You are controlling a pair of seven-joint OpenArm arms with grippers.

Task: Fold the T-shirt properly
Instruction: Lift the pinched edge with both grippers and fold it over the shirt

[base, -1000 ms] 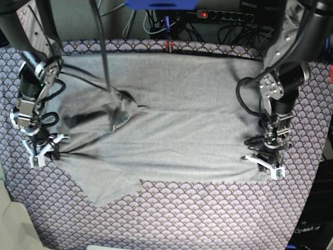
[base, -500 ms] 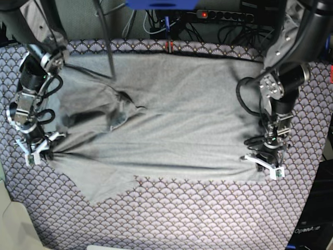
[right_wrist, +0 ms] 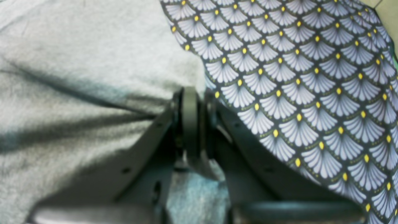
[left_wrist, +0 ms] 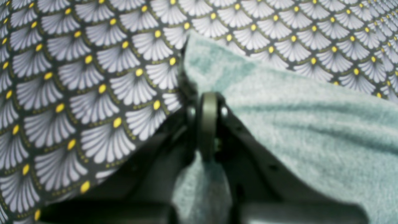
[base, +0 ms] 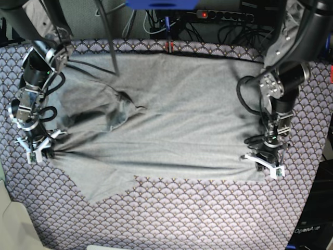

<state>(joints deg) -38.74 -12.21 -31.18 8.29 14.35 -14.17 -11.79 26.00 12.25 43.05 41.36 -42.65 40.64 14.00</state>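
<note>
From my seat the left arm, on the right of the base view, comes down from the top corner, elbow bent, wrist pointing down at a slant to the cloth. Its left gripper (base: 264, 162) is clamped tight on the near right corner of the T-shirt (base: 171, 120); in the left wrist view a bit of grey fabric is squeezed between the closed jaws. The right arm mirrors it on the other side, folded down along the table edge, and the right gripper (base: 37, 147) is pinched shut on the shirt's edge there, with creases running out from the pinch.

Count: two arms, two grippers, one T-shirt. The shirt lies spread across the middle of the fan-pattern tablecloth (base: 208, 219), one sleeve sticking out toward the near left, a rumpled dark fold left of centre.
</note>
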